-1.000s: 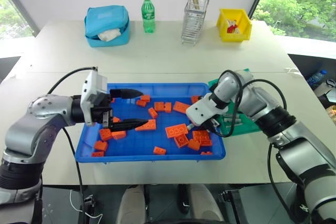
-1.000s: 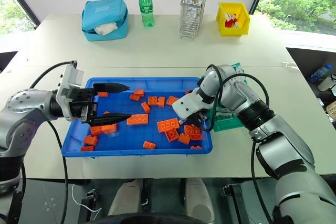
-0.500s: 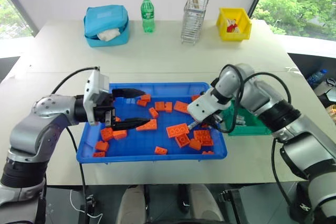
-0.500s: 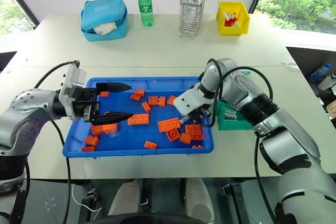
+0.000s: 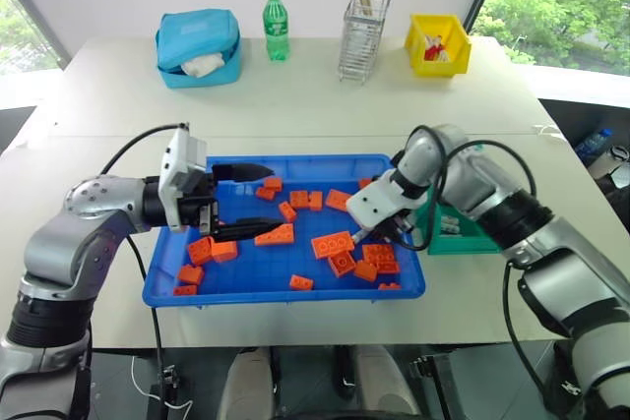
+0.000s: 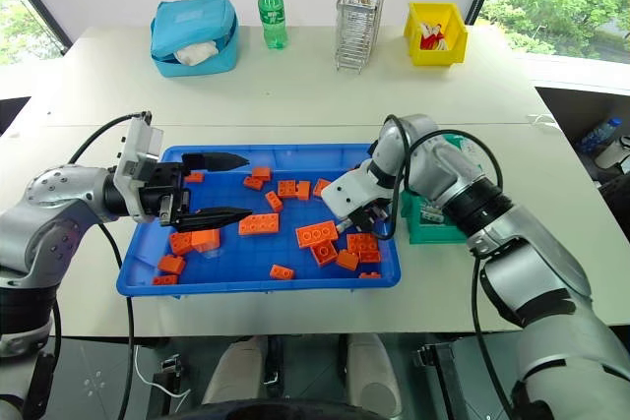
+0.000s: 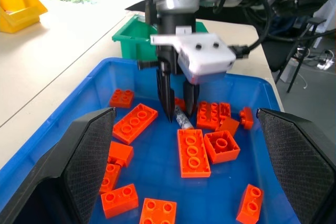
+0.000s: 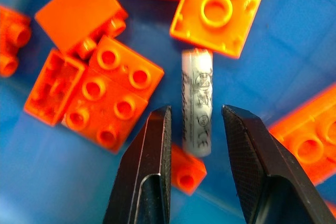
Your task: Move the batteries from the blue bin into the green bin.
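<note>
The right end effector (image 8: pixel 191 129) points steeply down into the blue bin (image 5: pixel 177 277), its two black fingers (image 8: pixel 152 150) parted narrowly and holding nothing. A battery (image 8: pixel 197 100) lies on the bin floor in the gap between them, its near end between the fingertips and the rest of it reaching out beyond them. Its long axis runs along the slot between the fingers, so the pads face its curved sides; closing should catch it across its width, and I judge a short descent is all that remains. Orange bricks (image 8: pixel 107 90) crowd it on both sides and one sits at its far end, so a finger may nudge a brick on the way down.

The left end effector (image 5: pixel 241 202) hangs level over the bin's left part, its jaws wide and empty, well apart from this battery; the right arm is plainly the nearer. The green bin (image 5: pixel 463 233) stands on the table just beside the blue bin's right rim, a short carry away.
</note>
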Robot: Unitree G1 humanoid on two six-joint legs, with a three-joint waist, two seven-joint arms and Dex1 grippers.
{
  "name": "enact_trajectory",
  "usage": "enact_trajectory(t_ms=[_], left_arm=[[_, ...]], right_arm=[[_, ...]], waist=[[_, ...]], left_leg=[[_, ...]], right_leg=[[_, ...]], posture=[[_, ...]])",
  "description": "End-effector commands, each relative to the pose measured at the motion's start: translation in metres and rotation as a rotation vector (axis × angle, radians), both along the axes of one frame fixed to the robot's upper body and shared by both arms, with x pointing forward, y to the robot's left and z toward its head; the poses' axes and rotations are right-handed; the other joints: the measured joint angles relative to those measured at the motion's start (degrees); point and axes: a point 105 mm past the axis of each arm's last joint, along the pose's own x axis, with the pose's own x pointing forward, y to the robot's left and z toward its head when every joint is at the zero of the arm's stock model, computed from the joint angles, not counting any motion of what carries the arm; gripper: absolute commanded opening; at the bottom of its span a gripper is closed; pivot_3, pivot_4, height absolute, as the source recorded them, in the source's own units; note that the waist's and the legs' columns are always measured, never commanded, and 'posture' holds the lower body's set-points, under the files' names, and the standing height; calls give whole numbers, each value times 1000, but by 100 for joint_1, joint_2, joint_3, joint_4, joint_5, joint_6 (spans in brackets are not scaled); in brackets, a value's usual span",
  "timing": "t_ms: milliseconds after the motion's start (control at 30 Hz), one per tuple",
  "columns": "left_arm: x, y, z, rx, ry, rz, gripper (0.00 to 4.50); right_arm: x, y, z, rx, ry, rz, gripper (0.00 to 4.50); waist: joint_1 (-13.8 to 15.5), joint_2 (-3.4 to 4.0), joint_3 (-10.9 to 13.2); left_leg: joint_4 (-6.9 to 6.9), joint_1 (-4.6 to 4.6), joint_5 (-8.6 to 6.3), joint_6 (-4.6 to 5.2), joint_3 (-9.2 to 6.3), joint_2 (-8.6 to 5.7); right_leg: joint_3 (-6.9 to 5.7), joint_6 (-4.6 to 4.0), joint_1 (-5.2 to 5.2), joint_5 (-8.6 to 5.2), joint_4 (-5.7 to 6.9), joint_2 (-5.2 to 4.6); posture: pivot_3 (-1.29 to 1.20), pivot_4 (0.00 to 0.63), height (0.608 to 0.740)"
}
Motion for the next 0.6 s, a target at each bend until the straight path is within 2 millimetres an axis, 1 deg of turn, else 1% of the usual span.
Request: enact_trajectory(t_ms=[33,133,167,200,300,333,400,433,467,533,567,600], left_arm=[[-2,2,9,4,-48,0,4500],[-3,3,9,5,-47,3,4500],[-3,3,9,5,-47,4,4500],[-3,3,9,5,-45,4,4500],[-5,4,8,8,-40,4,4500],[-4,5,7,8,-39,4,4500],[-3,5,7,7,-36,5,4500],[-2,5,7,7,-36,5,4500],[-2,6,7,6,-33,3,4500],[-1,6,7,5,-29,-2,4500],[-1,6,7,5,-28,-3,4500],[-1,6,8,5,-28,-7,4500]], right_arm=[[-3,4,-9,5,19,3,1556],[-4,7,-11,22,28,-3,737],[-3,7,-10,23,27,-2,206],[-3,7,-7,29,26,-4,19],[-5,16,11,111,41,-46,31],[-4,19,24,169,43,-83,31],[-3,19,56,297,43,-169,31],[-3,18,65,335,44,-193,31],[-3,10,80,389,47,-254,31],[-4,-13,106,490,35,-378,31],[-5,-20,113,519,32,-417,31],[-5,-35,121,562,29,-496,31]], waist=[[-1,0,0],[-15,-1,-1],[-22,-1,-1],[-24,-1,-1],[-18,-1,-1],[-16,1,1],[-10,7,4],[-1,10,6],[5,10,6],[41,10,6],[72,9,6],[97,10,6]], left_leg=[[0,1,0,0,1,0],[0,3,0,0,-1,1],[-1,4,0,0,-1,1],[-1,5,0,0,-1,1],[-1,4,0,0,-2,2],[-1,3,0,0,-2,2],[-1,-2,1,-1,-1,1],[0,-4,1,-2,0,1],[0,-5,1,-2,0,1],[0,-6,1,-2,-2,1],[0,-8,1,-2,-2,0],[0,-8,1,-2,-1,-1]], right_leg=[[0,0,1,0,0,0],[0,0,3,0,1,1],[0,0,4,0,1,2],[0,0,4,0,1,2],[0,0,3,0,3,3],[0,0,1,0,3,3],[0,0,-6,0,4,2],[0,1,-8,1,5,1],[0,1,-9,1,5,1],[-1,1,-8,1,4,0],[-3,0,-7,0,2,-3],[-4,-2,-6,-1,-2,-7]], posture=[[0,150,736],[0,150,736],[0,150,736],[0,150,736],[0,150,736],[0,150,736],[0,150,736],[0,150,736],[0,150,736],[0,150,736],[0,150,736],[0,150,736]])
